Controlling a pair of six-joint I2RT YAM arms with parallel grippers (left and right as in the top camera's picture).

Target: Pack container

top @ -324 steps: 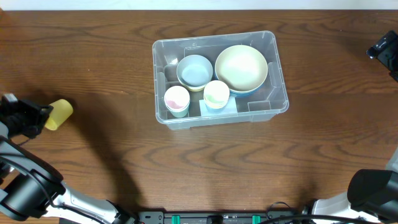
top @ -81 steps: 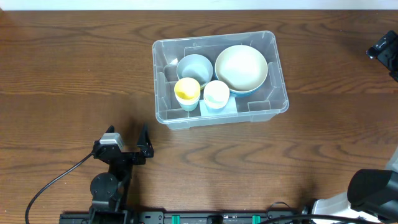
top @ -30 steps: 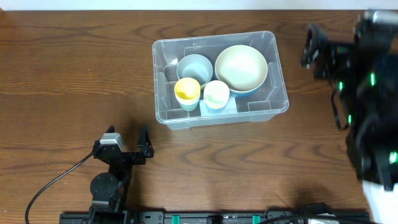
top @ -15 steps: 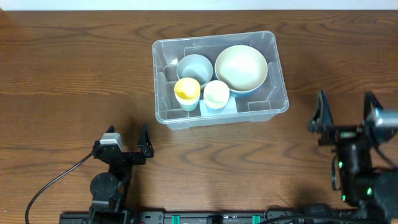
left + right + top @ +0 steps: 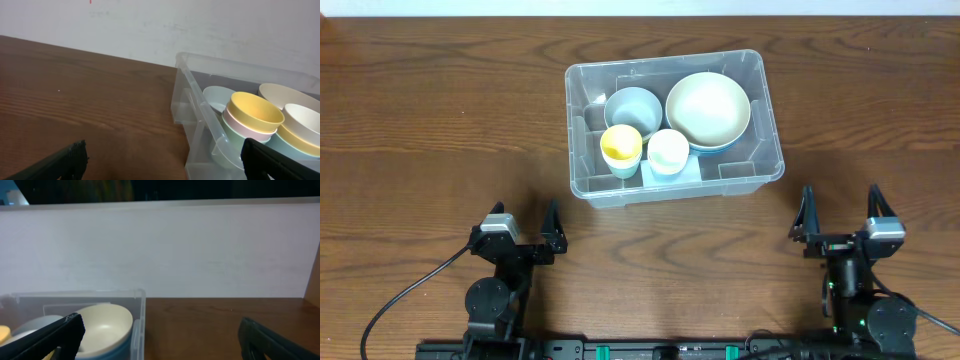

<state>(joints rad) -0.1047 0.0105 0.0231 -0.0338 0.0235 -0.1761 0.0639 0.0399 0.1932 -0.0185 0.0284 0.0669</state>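
Note:
The container [image 5: 772,150], a clear plastic bin, stands at the table's middle back. Inside are a cream bowl [image 5: 708,108] nested in a blue one, a grey-blue bowl [image 5: 632,110], a yellow cup [image 5: 620,143] stacked in another cup, and a pale cup [image 5: 668,150]. My left gripper [image 5: 525,222] stands open near the front edge, left of the bin, with nothing between its fingers. My right gripper [image 5: 840,215] stands open at the front right, likewise empty. The left wrist view shows the container [image 5: 200,100] and yellow cup [image 5: 255,112] beyond the left gripper [image 5: 162,155]. The right wrist view shows the container [image 5: 140,315] and cream bowl [image 5: 102,322] beyond the right gripper [image 5: 160,330].
Brown wooden table [image 5: 440,120] all round the bin. A white wall [image 5: 160,250] runs along the far edge. A black cable [image 5: 410,290] trails from the left gripper, and a black rail [image 5: 660,350] lies along the front edge.
The right arm swung from the far right to the front right edge and stands raised there. The yellow cup, earlier in the left gripper, sits in the bin. Left arm moved to the front edge and higher.

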